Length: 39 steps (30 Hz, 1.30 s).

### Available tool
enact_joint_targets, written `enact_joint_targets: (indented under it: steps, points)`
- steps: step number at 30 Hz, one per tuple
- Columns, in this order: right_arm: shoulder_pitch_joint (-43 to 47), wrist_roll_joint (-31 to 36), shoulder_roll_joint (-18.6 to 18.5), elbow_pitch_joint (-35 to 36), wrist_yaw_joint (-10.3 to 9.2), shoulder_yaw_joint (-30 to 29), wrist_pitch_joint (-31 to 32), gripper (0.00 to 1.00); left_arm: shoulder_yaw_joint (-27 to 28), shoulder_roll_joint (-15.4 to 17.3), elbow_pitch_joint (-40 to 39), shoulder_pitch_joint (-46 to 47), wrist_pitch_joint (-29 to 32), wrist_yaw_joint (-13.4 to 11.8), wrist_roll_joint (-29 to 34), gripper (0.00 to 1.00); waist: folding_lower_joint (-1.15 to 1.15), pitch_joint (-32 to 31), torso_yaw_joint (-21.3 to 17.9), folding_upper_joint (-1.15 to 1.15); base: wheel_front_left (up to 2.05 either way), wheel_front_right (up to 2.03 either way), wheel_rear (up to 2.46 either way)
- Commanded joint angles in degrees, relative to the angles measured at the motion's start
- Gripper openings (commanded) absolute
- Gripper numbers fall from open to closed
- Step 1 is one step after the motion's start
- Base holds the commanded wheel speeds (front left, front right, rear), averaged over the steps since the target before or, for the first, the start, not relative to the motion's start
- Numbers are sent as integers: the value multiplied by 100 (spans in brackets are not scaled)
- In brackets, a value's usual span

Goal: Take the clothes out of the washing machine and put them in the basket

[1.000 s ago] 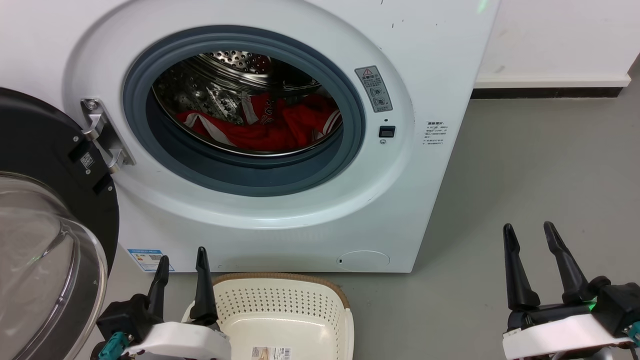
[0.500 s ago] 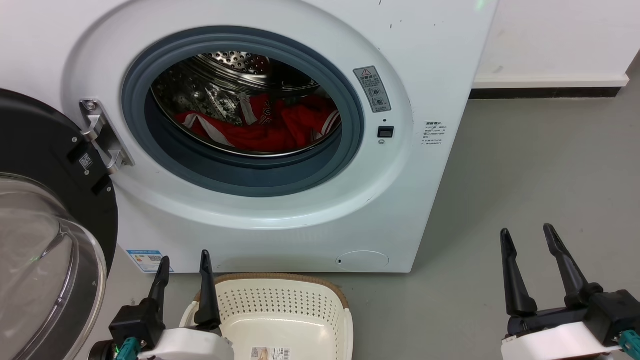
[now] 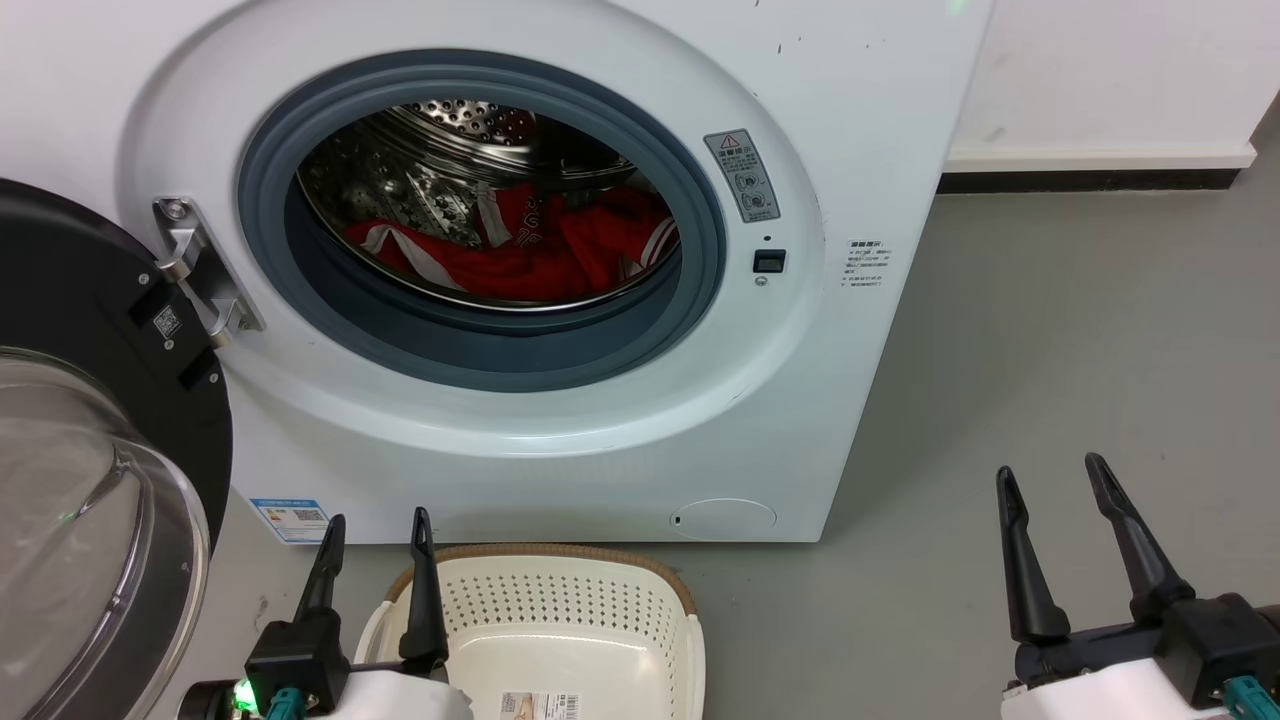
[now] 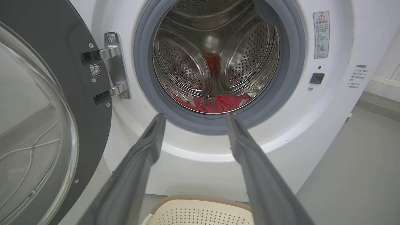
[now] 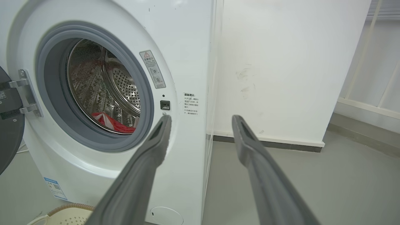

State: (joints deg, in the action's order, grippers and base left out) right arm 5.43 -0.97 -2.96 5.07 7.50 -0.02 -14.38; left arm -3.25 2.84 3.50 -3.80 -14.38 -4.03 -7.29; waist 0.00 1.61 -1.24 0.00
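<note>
Red clothes (image 3: pixel 520 255) with white trim lie crumpled at 6 o'clock in the perforated steel drum (image 3: pixel 450 125) of the white washing machine (image 3: pixel 600 440), their lower folds hidden behind the grey gasket (image 3: pixel 480 355). The cream perforated basket (image 3: pixel 560 600), cut off by the frame, sits on the floor (image 3: pixel 1050 330) below the porthole. The left claw (image 3: pixel 378 516) and right claw (image 3: pixel 1049 466) both gape, empty.

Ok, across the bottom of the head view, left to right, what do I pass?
Open glass door → left gripper, open → basket → grey floor → right gripper, open.
</note>
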Motion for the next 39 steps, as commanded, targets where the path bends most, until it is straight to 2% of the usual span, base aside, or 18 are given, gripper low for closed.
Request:
enact_joint_targets:
  steps: [1,5,28,33,39]
  points:
    - [69,124,15,30,-2,2,-51,100,-7,7,-18,-60,-62,-21,124,100,0,4,-2,0,0,0,0]
    - [97,289,15,50,-2,24,-96,100,-19,7,-20,-82,-98,-47,278,100,0,14,-5,0,0,0,0]
    - [65,181,15,-98,-2,70,-85,100,-22,6,66,23,-85,-68,227,100,0,96,-6,0,0,0,0]
    - [-115,171,15,-80,-2,104,-84,100,46,6,319,449,-84,109,171,100,0,299,-70,0,0,0,0]
    - [-342,159,15,-44,-2,121,-84,100,114,175,1122,1635,-84,458,336,100,0,780,-236,0,0,0,0]
